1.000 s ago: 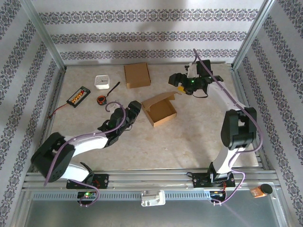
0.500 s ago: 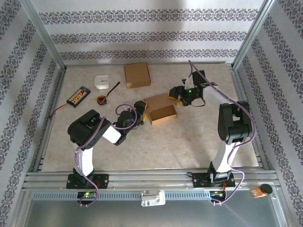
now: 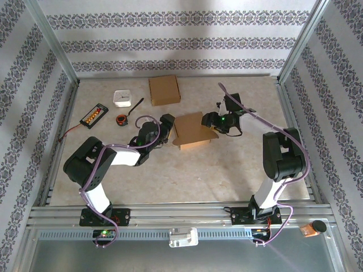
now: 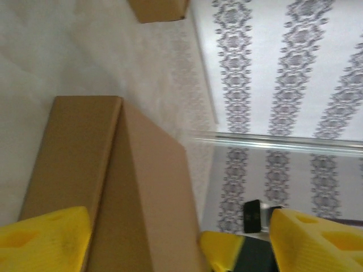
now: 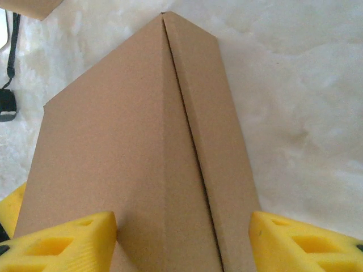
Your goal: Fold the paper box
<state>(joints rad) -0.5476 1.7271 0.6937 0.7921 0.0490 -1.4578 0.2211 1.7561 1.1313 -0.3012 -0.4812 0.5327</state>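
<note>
The brown paper box (image 3: 193,130) lies mid-table with its lid partly folded down over it. My left gripper (image 3: 168,126) is at the box's left end and my right gripper (image 3: 210,120) at its right end. In the left wrist view the box (image 4: 113,187) runs between the wide-apart yellow fingers (image 4: 45,241), and the left gripper (image 4: 181,243) is open. From the right wrist, the lid and its seam (image 5: 142,141) stretch away from the right gripper (image 5: 182,243), which is open, one finger (image 5: 62,243) lying over the lid.
A second, closed brown box (image 3: 164,89) sits at the back. A white clock (image 3: 122,98), a black strap with a ring (image 3: 126,115) and a black-and-orange device (image 3: 93,115) lie at the back left. Metal rails frame the table.
The box's lid, standing open a second ago, is now partly folded down. Both grippers have closed in on the box from either side.
</note>
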